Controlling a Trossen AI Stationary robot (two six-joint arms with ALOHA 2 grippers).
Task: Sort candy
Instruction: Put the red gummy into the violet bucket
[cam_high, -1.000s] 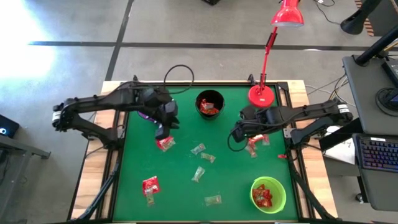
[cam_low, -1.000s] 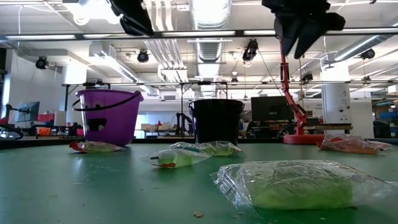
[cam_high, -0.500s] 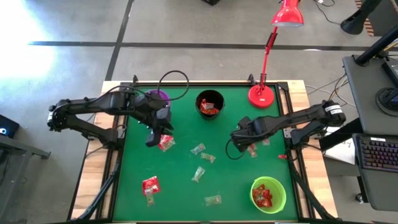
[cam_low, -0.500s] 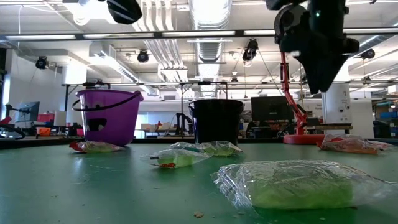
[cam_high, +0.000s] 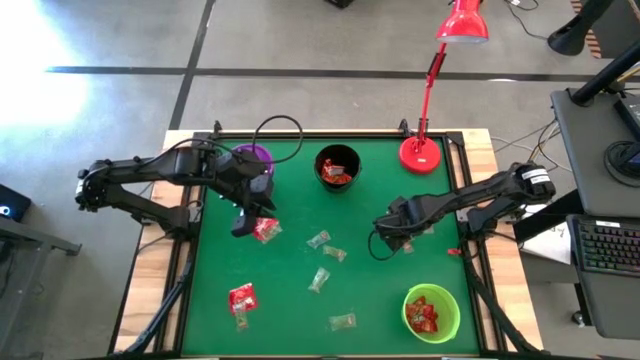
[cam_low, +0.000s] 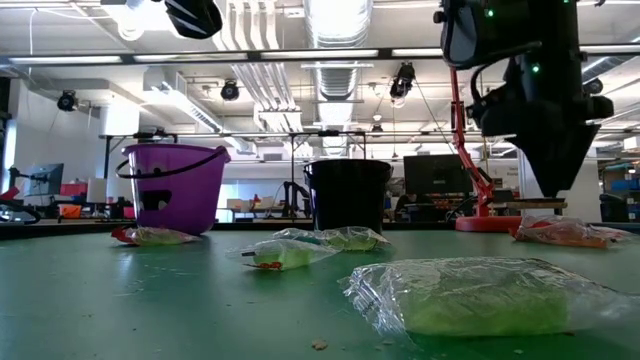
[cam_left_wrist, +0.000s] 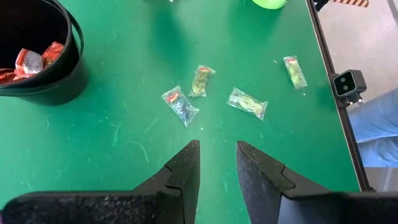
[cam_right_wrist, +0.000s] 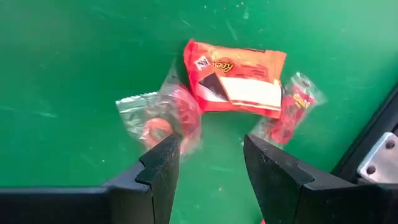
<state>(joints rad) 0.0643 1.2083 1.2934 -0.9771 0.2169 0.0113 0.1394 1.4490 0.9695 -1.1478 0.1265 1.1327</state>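
My right gripper (cam_right_wrist: 211, 163) is open and hovers just above a cluster of candy near the table's right edge: an orange-red pack (cam_right_wrist: 239, 81) and two clear wrappers with red sweets (cam_right_wrist: 163, 119) (cam_right_wrist: 292, 107), all lying flat on the mat. In the low view the right gripper (cam_low: 555, 185) hangs above that candy (cam_low: 560, 232). My left gripper (cam_high: 243, 226) is open, high above the mat. Its wrist view shows pale wrapped sweets (cam_left_wrist: 180, 106) (cam_left_wrist: 247, 102) farther off.
The purple cup (cam_high: 250, 157) and the black cup (cam_high: 338, 167), holding red candy, stand at the far side, and the green cup (cam_high: 431, 312) with red candy at the near right. A red lamp base (cam_high: 421, 153) stands far right. More sweets (cam_high: 242, 297) (cam_high: 342, 321) lie scattered mid-table.
My right gripper has come down and moved toward the near edge, over the candy cluster at the right. My left gripper has drawn away from the purple cup, toward the table's left and near side, stopping high above the mat. No candy has moved.
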